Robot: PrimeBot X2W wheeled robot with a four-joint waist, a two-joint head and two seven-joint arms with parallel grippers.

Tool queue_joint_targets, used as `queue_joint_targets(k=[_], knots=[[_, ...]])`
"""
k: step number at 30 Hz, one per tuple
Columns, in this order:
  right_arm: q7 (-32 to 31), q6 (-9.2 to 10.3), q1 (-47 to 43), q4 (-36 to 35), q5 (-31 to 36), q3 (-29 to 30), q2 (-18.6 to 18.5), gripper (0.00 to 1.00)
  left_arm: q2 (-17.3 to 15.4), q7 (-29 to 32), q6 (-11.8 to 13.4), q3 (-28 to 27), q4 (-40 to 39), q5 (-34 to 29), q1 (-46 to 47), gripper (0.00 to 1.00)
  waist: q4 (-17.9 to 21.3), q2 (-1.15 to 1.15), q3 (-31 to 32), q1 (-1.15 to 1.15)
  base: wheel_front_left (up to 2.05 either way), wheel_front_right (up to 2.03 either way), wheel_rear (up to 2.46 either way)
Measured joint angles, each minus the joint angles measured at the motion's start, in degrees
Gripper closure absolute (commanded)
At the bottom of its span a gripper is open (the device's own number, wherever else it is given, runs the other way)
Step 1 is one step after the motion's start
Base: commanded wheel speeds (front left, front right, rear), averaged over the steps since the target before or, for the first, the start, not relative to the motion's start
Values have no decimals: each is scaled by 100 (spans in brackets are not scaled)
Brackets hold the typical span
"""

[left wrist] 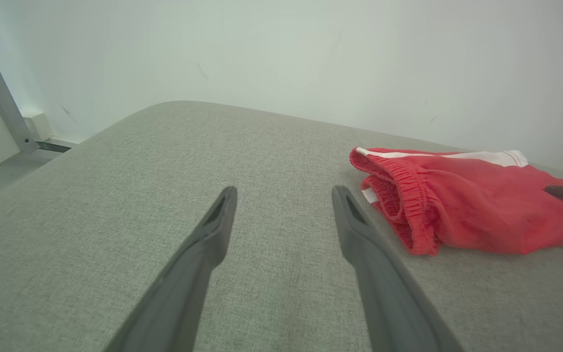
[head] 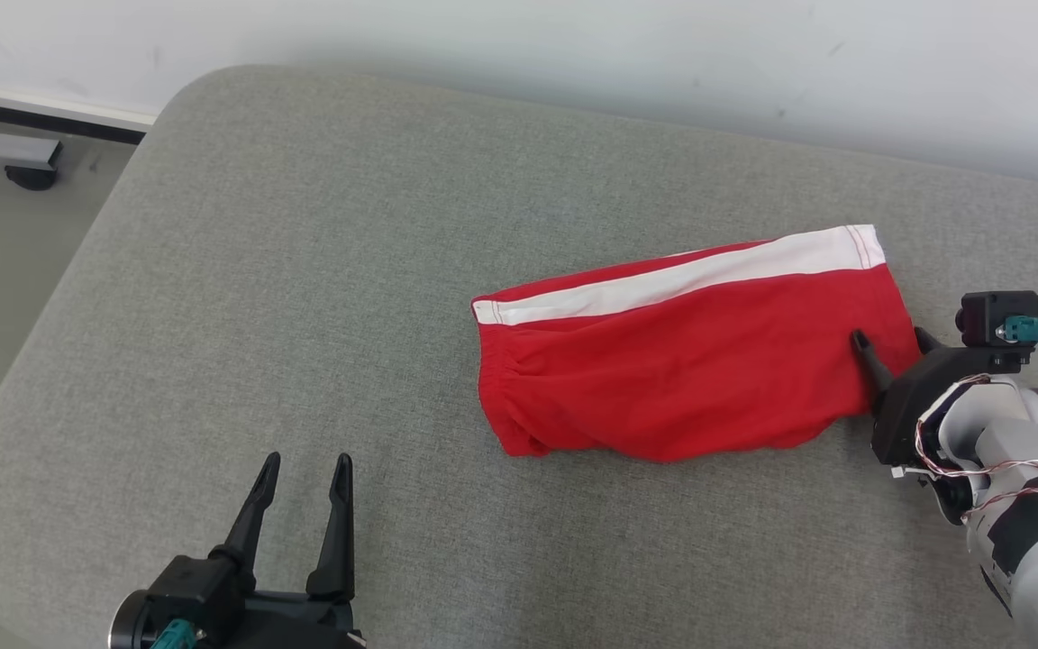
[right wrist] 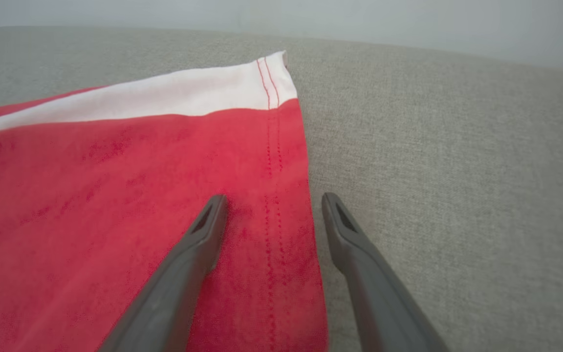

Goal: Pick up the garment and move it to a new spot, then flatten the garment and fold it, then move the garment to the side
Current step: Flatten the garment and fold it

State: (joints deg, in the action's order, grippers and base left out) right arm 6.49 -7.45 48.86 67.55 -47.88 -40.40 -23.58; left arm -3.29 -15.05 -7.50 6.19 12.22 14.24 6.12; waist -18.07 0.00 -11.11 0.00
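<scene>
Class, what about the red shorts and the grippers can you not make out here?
1. Head view: the right gripper covers a hem corner of the red shorts; whether it touches the cloth is unclear.
2. Right wrist view: the left and bottom edges cut off the shorts.
3. Left wrist view: the bunched waistband hides the folds behind it.

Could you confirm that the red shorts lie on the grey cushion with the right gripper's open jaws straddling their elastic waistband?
Not quite: the right gripper has its open jaws straddling the stitched leg hem of the red shorts, as the right wrist view shows. The elastic waistband is at the opposite end. The rest stands.
</scene>
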Motion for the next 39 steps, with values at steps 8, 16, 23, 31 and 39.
queue_joint_targets(k=[8,16,23,31,39], knots=[[-339,0,-2,108,-326,54,70,100,14,0,0,44,19,46,102,0,-93,0,-92,0,0,0,0],[-230,-2,-188,-172,-561,-7,86,100,21,0,0,-48,107,47,68,0,-63,0,-20,0,0,0,0],[3,-2,-692,-862,-658,-366,-63,100,-25,0,0,-1,199,46,-169,0,162,0,270,-1,0,0,0],[292,-2,-1670,-1956,-1452,-259,-519,100,-119,0,-1,77,247,48,-313,0,529,0,617,-1,0,0,0],[364,-2,-2827,-2751,-1908,-69,-881,100,-143,0,-1,45,234,58,-504,0,971,0,802,-1,0,0,0]])
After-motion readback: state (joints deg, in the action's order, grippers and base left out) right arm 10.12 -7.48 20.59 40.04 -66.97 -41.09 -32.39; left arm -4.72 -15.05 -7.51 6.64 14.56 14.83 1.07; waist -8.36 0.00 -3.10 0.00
